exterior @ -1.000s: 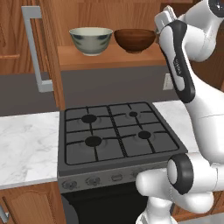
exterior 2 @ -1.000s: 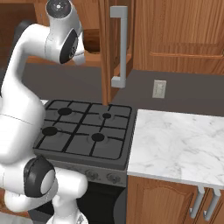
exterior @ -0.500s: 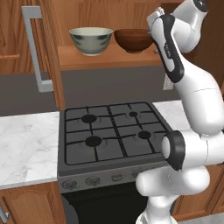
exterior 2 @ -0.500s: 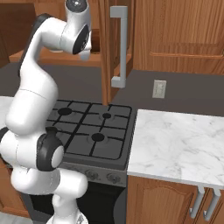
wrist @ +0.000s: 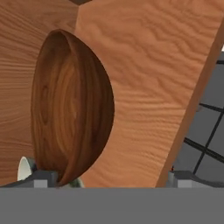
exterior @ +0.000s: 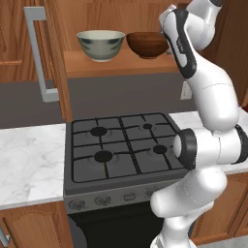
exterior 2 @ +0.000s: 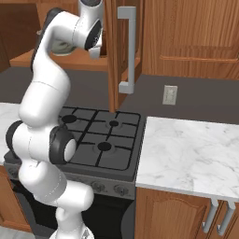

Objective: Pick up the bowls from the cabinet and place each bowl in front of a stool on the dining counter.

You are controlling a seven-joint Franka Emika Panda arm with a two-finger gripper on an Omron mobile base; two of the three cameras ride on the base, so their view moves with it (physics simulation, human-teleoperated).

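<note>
Item: dark wooden bowl (wrist: pixel 72 109), on the cabinet shelf (exterior: pixel 116 65) beside the pale ceramic bowl (exterior: pixel 100 45); rigid, glossy, probably light and slippery; I judge its rim the best hold; my tool (wrist: pixel 109 181) stands wide, empty.

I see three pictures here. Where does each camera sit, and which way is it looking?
Left base view: behind the arm on its left, looking forward and down at the stove and the cabinet shelf holding the cream-green bowl and brown wooden bowl; white arm at right.
Right base view: behind on the right, facing the same stove and open cabinet door; arm at left.
Hand view: on the hand, rolled sideways, close to the brown bowl; open gripper at bottom.
Both base views share the stove.
</note>
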